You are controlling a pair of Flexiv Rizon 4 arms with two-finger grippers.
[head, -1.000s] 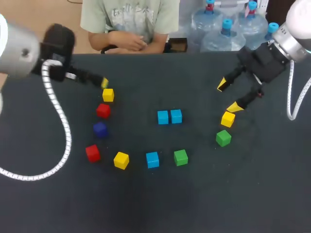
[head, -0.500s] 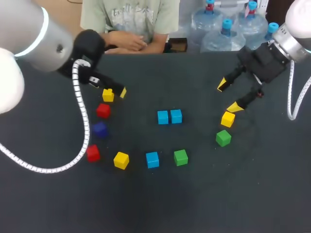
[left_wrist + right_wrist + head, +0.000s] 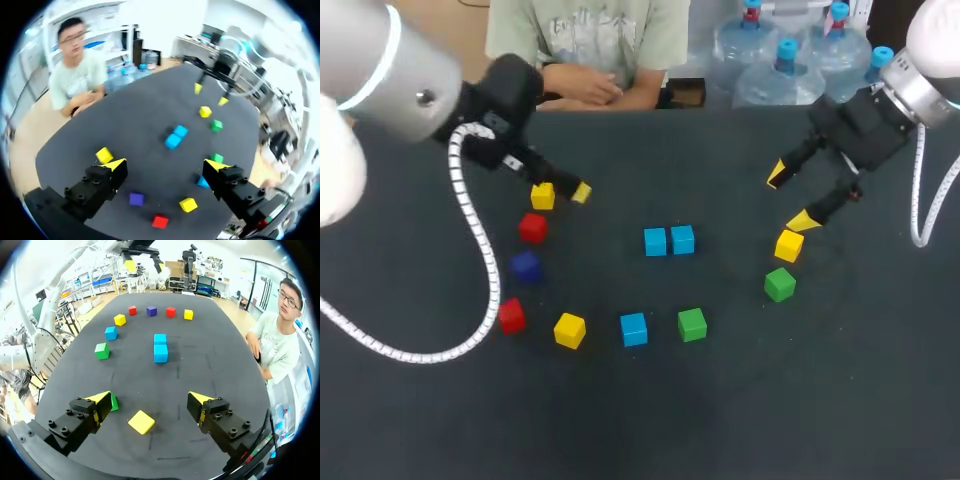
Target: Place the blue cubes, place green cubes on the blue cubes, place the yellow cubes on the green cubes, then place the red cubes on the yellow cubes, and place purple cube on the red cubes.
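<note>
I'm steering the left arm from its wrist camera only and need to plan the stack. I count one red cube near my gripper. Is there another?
Observer: Yes. A second red cube lies between the yellow cube and the purple cube. Your view misses it.
Operator: Is the far arm holding anything?
Observer: No. The right gripper is open. The right-side yellow cube lies below it, touching neither finger.
</note>
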